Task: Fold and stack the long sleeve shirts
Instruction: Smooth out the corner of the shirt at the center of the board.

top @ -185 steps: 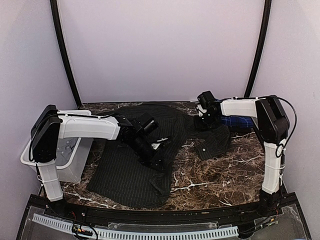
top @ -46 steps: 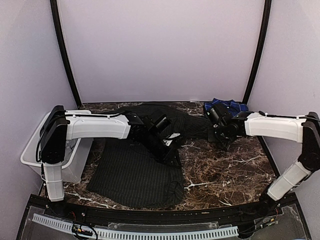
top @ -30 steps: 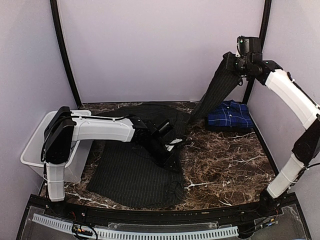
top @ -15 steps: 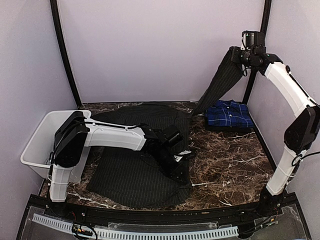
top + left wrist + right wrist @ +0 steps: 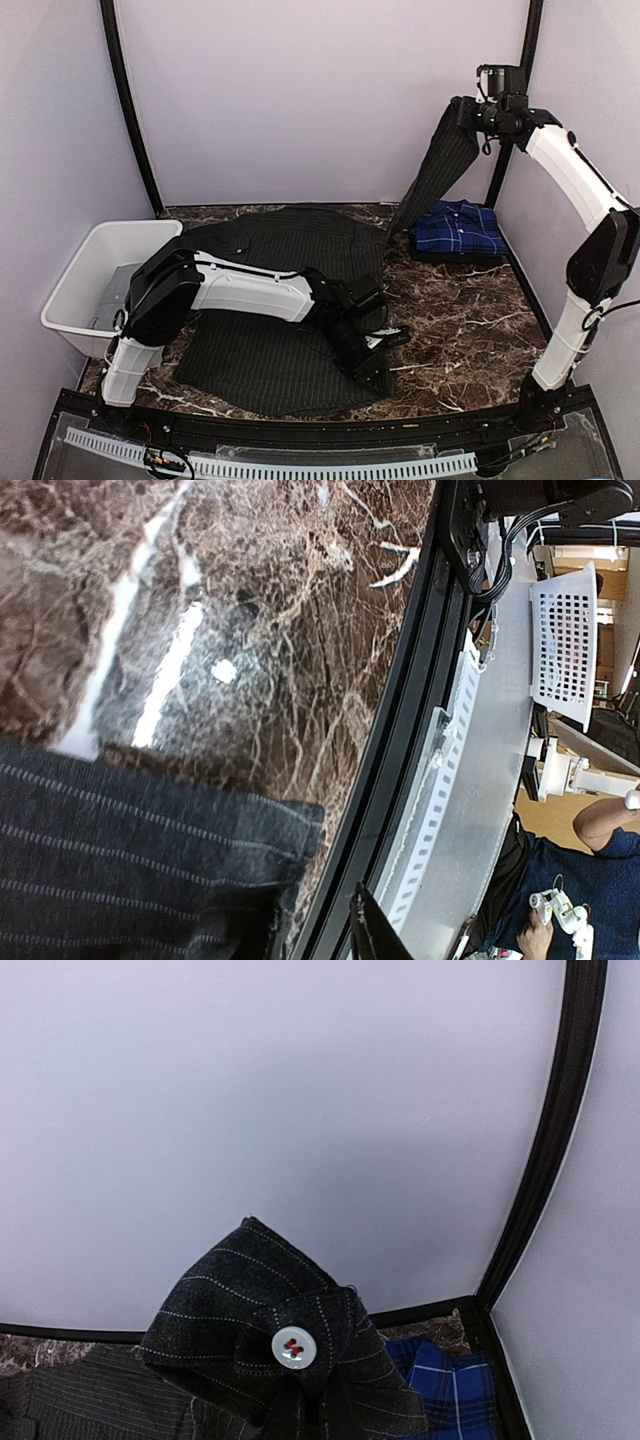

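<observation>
Pale lilac walls (image 5: 320,100) and curved black frame posts (image 5: 127,110) close off a brown marble-patterned tabletop (image 5: 470,330) veined in white. High at 1 o'clock, the right gripper (image 5: 470,112) is pressed together on the buttoned cuff (image 5: 255,1315) of the black pinstriped cloth shirt (image 5: 265,245). The shirt's sleeve (image 5: 440,165) hangs taut, slanting down to the body. In the right wrist view, a pale round button (image 5: 290,1346) sewn with red thread sits on the bunched cuff. The left gripper (image 5: 376,360) lies low at the shirt's hem corner, near 5 o'clock. I cannot tell whether its jaws are spread or pinching the cloth, though the left wrist view shows pinstriped fabric close by. The shirt body lies spread flat across the centre. A folded blue-and-navy plaid shirt (image 5: 458,228) rests at 2 o'clock, just beside the hanging sleeve. A smooth-walled white plastic bin (image 5: 80,285) stands at 9 o'clock.
</observation>
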Robot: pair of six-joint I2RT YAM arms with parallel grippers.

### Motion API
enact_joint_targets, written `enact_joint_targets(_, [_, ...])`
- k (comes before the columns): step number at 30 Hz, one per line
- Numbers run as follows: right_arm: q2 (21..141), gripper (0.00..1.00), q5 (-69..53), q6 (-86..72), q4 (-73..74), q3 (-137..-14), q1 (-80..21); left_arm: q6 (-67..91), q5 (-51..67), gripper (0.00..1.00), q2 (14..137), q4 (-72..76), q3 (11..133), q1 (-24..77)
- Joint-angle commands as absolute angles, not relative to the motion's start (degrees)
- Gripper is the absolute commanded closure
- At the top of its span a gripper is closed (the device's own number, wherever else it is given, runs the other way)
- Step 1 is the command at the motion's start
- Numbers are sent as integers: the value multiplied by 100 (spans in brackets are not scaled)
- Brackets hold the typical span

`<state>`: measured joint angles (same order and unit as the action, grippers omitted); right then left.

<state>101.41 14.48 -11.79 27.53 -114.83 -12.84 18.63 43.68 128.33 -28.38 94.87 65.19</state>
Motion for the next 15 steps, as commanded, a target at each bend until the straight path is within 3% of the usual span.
enact_joint_targets(1, [10008,100,1309,-1130,2650,-11478,-1274,1865,4598,78,12990,-2917,9814,6579])
enact_joint_targets(7, [9743,100,951,-972,2441,-11162,-1274,1963,4520,77,13083,-2858,10197,6592])
enact_joint_targets(15, [9357,100,-1522,-621,1993,-10314,-1470,2547,4109,76,12194,-2525,10356,6126])
